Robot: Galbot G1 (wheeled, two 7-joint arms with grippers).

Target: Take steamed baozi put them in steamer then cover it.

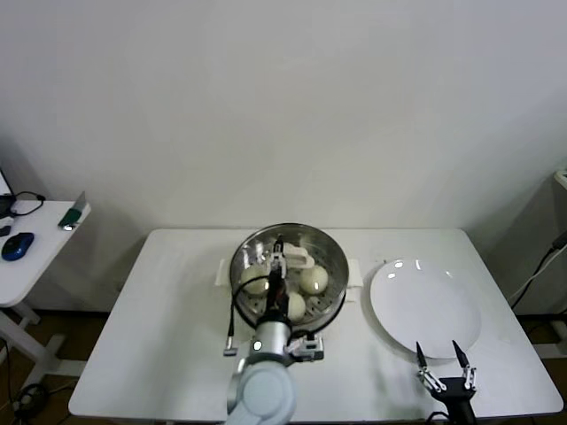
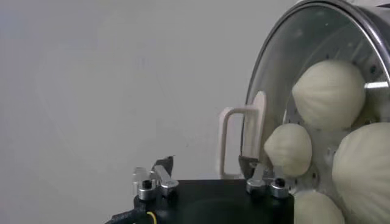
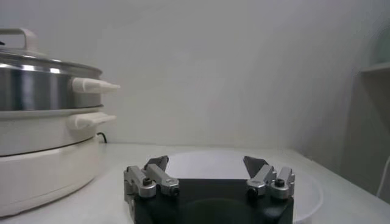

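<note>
The steamer [image 1: 330,258] stands on its white cooker base at the table's middle. The glass cover [image 2: 274,67] lies on it, its cream bar handle [image 2: 237,143] upward. Several cream baozi show through the glass, such as one [image 1: 314,280] and another [image 2: 329,91]. My left gripper [image 1: 282,267] is open just over the cover's handle, which stands by one fingertip [image 2: 251,165]; I cannot tell if they touch. My right gripper [image 1: 446,359] is open and empty above the front edge of the white plate [image 1: 425,305]. The right wrist view also shows the covered steamer [image 3: 42,82].
The flat white plate [image 3: 304,189] lies right of the steamer and holds nothing. A side table [image 1: 35,266] with a blue mouse [image 1: 18,245] stands at the far left. The table's front edge lies just below my right gripper.
</note>
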